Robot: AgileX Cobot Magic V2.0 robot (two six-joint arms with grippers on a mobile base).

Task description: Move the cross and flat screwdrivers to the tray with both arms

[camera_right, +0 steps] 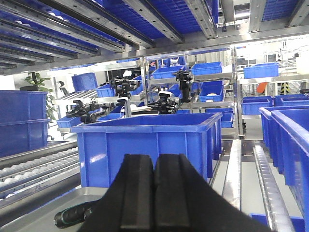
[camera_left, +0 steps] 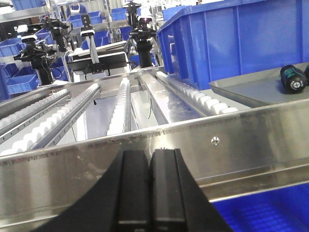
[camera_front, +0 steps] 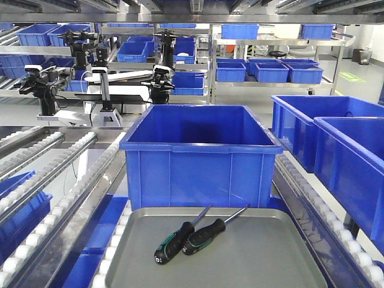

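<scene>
Bright, even overhead light; soft glare on the steel rail point(camera_left: 241, 130); both wrist views' near pincers blur.

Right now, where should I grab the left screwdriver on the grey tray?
Grip the left screwdriver across its chunky black handle, coming straight down from above. It lies flat on the grey tray, and the other screwdriver lies close on its right, so a pinch near the green butt end looks roomiest.

The left gripper point(camera_left: 149, 193) is seen with fingers pressed together, nothing held. The right gripper point(camera_right: 154, 193) is likewise closed and empty.
</scene>
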